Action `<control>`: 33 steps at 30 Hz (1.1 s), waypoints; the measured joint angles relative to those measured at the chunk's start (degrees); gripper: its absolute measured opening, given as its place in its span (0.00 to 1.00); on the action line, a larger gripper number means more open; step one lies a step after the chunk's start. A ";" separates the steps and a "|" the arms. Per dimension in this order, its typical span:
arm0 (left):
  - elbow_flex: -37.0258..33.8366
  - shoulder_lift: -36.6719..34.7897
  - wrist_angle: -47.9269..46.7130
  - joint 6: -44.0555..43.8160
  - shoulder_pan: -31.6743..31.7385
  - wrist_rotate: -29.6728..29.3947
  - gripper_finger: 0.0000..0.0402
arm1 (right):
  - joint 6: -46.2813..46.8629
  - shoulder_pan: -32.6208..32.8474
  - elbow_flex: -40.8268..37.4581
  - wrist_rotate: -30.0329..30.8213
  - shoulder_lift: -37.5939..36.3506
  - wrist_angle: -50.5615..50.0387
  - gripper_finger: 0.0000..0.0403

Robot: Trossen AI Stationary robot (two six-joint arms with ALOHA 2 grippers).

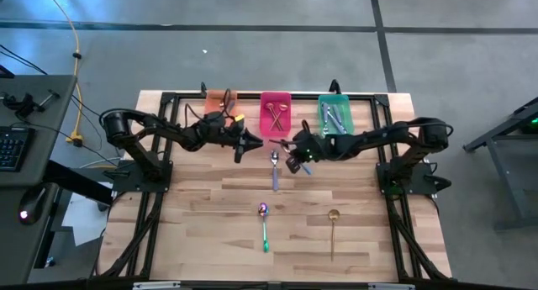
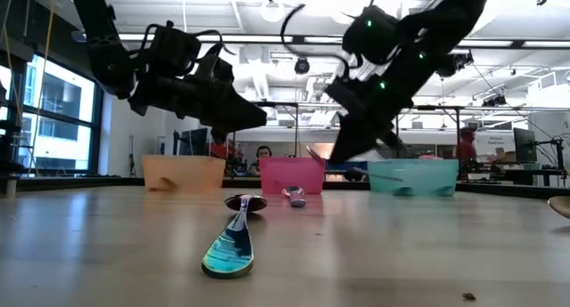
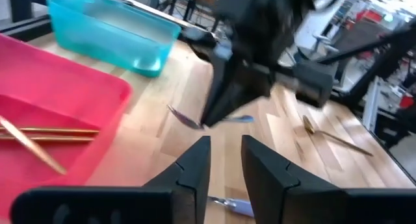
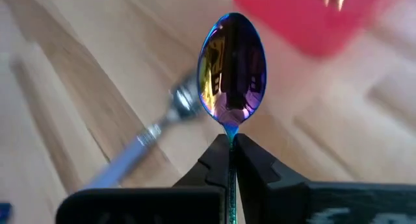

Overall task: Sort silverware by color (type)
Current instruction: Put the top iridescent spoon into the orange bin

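My right gripper point(image 4: 232, 145) is shut on an iridescent rainbow spoon point(image 4: 233, 74), held above the table in front of the pink bin point(image 1: 276, 113). My left gripper point(image 3: 225, 160) hovers open just to the left of it, touching nothing, fingers pointing toward the right gripper point(image 1: 294, 158). A silver spoon with a bluish handle point(image 1: 275, 169) lies flat on the table below both grippers. A rainbow spoon with a green handle point(image 1: 263, 224) and a gold spoon point(image 1: 334, 231) lie flat nearer the near edge. Gold spoons point(image 3: 45, 134) lie in the pink bin. My right gripper pinches the iridescent spoon by its neck point(image 4: 231, 134), just below the bowl, between the two fingers. The handle runs back between the fingers and the bowl point(image 4: 233, 74) sticks out past the fingertips. The spoon is lifted clear of the table.
Three bins stand in a row at the far edge: orange point(image 1: 220, 100), pink, and teal point(image 1: 334, 113) with silver pieces inside. The two grippers are close together over the table's middle. Bare wood shows at the near left and right.
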 joint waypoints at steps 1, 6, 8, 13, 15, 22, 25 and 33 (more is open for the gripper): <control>0.00 0.00 -0.12 0.21 -0.33 0.03 0.21 | -0.64 -0.17 0.01 0.03 -0.49 1.03 0.00; 0.00 0.00 -0.15 0.57 -2.26 0.06 0.28 | -4.22 -1.22 0.02 0.20 -2.27 6.24 0.00; 0.13 0.00 -0.11 0.98 -2.89 0.03 0.31 | -6.06 -1.70 0.04 0.39 -2.44 11.41 0.00; 0.87 0.00 0.79 -0.16 -3.63 -0.02 0.37 | -10.93 -2.41 0.09 0.43 -2.42 23.47 0.00; 1.50 0.00 1.04 -0.43 -3.60 -0.43 0.39 | -12.91 -2.43 0.09 0.45 -2.42 28.09 0.00; 6.12 0.00 1.79 -0.27 -3.59 -2.81 0.47 | -20.09 -2.45 0.11 -2.59 -2.42 41.27 0.00; 8.57 0.00 1.77 1.76 -3.59 -0.92 0.47 | -22.04 -2.45 0.13 -3.26 -2.44 43.92 0.00; 11.87 0.00 1.72 2.64 -3.44 -0.21 0.44 | -25.01 -2.41 0.13 -5.00 -2.44 47.21 0.00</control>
